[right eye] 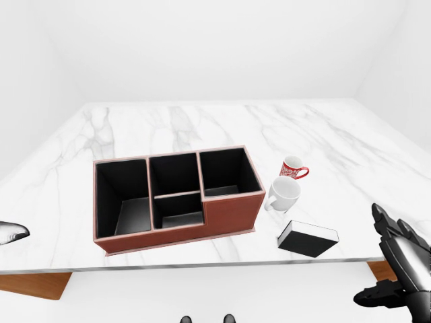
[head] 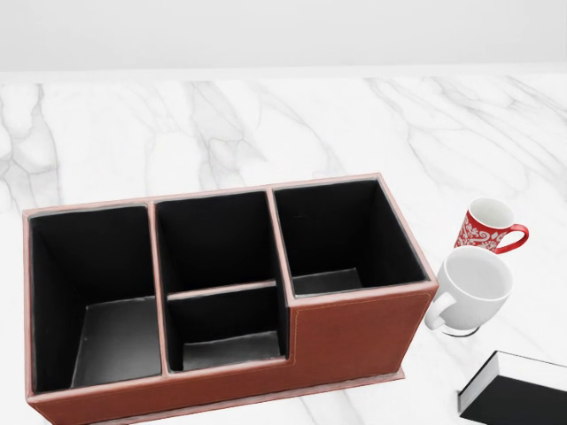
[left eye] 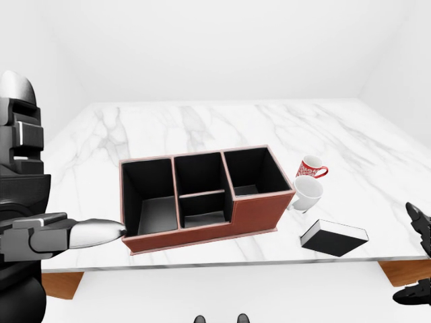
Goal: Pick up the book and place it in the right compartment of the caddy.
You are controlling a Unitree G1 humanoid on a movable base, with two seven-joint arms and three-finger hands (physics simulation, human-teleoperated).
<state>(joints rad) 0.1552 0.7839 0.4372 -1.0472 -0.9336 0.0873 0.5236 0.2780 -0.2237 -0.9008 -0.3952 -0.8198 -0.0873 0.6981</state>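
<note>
Nothing done yet: book (right eye: 308, 239) lying untouched on worktop (right eye: 202, 124) at caddy's (right eye: 176, 198) 4 o'clock, right robot hand (right eye: 397, 266) hovering spread, empty, right compartment (right eye: 229, 173) waiting.

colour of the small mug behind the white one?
Red with a white swirl pattern, white inside; the small mug shows best in the head view.

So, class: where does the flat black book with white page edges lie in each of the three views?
Left-eye view: flat black book, lower right.
Head view: bottom right corner, cut off.
Right-eye view: lower right of centre.
Shared landmark: plain white ceramic mug just above it.
</note>
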